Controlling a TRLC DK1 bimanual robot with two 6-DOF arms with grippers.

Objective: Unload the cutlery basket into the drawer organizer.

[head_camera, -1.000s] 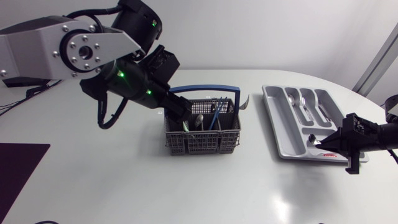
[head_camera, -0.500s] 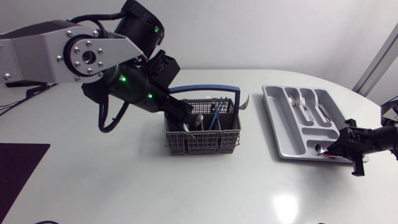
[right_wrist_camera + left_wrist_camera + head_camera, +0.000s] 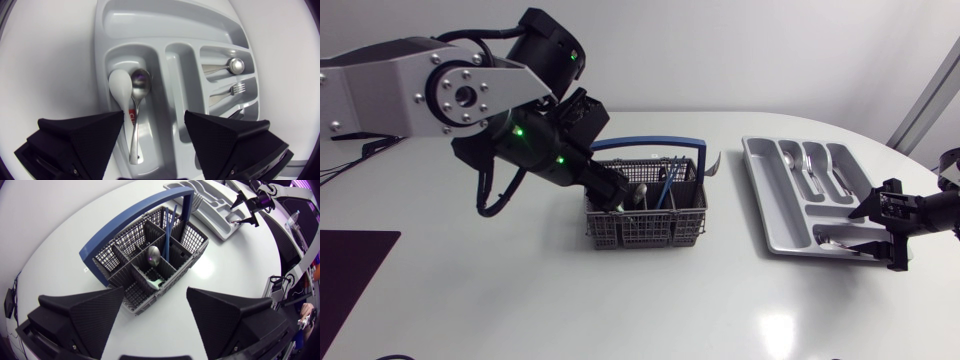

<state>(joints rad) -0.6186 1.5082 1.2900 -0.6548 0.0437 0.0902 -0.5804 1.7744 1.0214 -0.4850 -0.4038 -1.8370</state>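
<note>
Cutlery basket (image 3: pixel 646 212): dark grey mesh, standing upright on the table just left of the middle of the head view's frame
Basket handle (image 3: pixel 650 144): blue hoop, arching over the basket from end to end
Basket contents: a metal spoon (image 3: pixel 153 255) bowl-up in a middle compartment; blue-handled utensils (image 3: pixel 170 225) leaning in the compartment to the right of it; a white piece (image 3: pixel 155 283) in the compartment nearest the left gripper
Drawer organizer (image 3: pixel 760 200): pale grey tray, lying flat at the right of the frame, well apart from the basket
Organizer contents: a white spoon (image 3: pixel 120 87) and a steel spoon (image 3: pixel 139 85) side by side, touching, in the wide cross compartment just ahead of the right gripper; a second steel spoon (image 3: pixel 234 65) and a fork (image 3: pixel 235 89) in separate long compartments further on
Left gripper (image 3: pixel 155 290): over the basket's near-left compartments, fingers wide apart, nothing between them
Left arm (image 3: pixel 420 90): enters from the upper left of the frame and slants down to the basket
Right gripper (image 3: pixel 154 115): over the organizer's near end, fingers spread, holding nothing
Right arm (image 3: pixel 940 210): enters at the right edge of the frame, level with the organizer's near end
Table (image 3: pixel 520 300): white, bears both basket and organizer
</note>
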